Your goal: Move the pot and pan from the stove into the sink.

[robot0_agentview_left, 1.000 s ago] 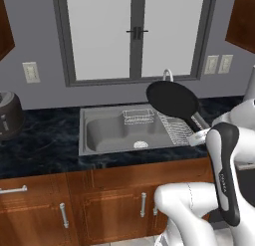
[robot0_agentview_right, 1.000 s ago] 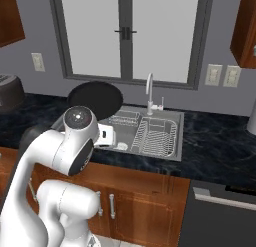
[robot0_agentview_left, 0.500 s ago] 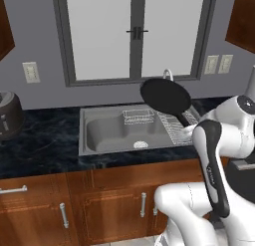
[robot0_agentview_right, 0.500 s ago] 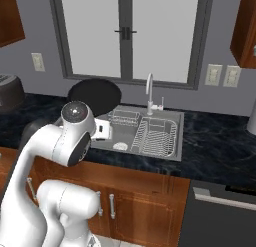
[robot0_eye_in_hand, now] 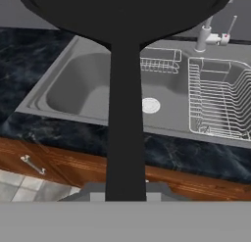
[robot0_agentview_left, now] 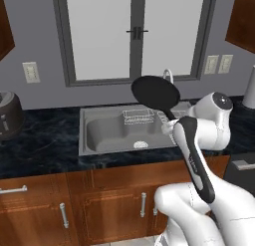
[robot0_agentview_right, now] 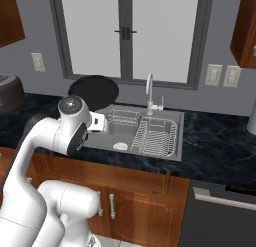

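Note:
The pan (robot0_agentview_left: 155, 93), flat, round and black, hangs tilted in the air over the sink (robot0_agentview_left: 107, 133), its long handle sloping down to the right. My gripper (robot0_agentview_left: 174, 124) is shut on the end of that handle. From the right base the pan (robot0_agentview_right: 95, 91) stands above the left rim of the sink (robot0_agentview_right: 107, 141), next to my gripper (robot0_agentview_right: 101, 123). In the hand view the handle of the pan (robot0_eye_in_hand: 125, 113) runs straight up from my gripper (robot0_eye_in_hand: 125, 191), with the steel sink (robot0_eye_in_hand: 78, 91) below. The pot and the stove are out of view.
A wire dish rack (robot0_agentview_right: 156, 136) fills the sink's right part, and a small wire basket (robot0_agentview_left: 137, 115) hangs at its back wall. The gooseneck faucet (robot0_agentview_right: 149, 93) stands behind. A dark round appliance (robot0_agentview_left: 7, 115) sits on the left counter. A dark appliance front (robot0_agentview_right: 220, 216) is at lower right.
The arm has swung the pan a little to the left, from above the dish rack toward the open basin. The grip on the handle is unchanged.

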Robot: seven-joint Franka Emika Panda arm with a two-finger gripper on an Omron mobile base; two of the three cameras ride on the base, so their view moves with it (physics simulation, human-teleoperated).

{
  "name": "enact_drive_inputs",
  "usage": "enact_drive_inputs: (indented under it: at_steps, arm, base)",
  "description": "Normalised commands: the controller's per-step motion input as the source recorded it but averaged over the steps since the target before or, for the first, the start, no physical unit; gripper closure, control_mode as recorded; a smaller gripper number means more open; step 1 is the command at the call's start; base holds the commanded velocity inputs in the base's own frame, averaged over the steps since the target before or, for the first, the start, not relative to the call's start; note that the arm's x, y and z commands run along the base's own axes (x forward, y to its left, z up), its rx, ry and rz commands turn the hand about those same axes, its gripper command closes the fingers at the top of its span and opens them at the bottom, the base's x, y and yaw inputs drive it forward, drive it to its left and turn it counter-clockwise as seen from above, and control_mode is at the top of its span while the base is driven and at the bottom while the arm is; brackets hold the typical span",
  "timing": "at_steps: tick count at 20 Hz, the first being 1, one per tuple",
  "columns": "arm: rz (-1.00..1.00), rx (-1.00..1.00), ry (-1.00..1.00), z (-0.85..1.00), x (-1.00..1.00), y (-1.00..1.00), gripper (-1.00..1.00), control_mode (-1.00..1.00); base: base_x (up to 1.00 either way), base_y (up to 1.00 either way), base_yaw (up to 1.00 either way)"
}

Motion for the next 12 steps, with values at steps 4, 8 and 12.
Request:
enact_drive_inputs:
  at_steps: [4,8,12]
  arm:
    - [0.00,0.00,0.01,-0.02,0.04,0.01,1.00,-1.00]
    - [0.04,-0.04,0.17,-0.20,0.13,0.02,1.00,-1.00]
    - [0.06,-0.04,0.22,-0.19,0.13,0.00,1.00,-1.00]
  base:
    - [0.00,0.00,0.00]
    - [0.00,0.00,0.00]
    - [0.00,0.00,0.00]
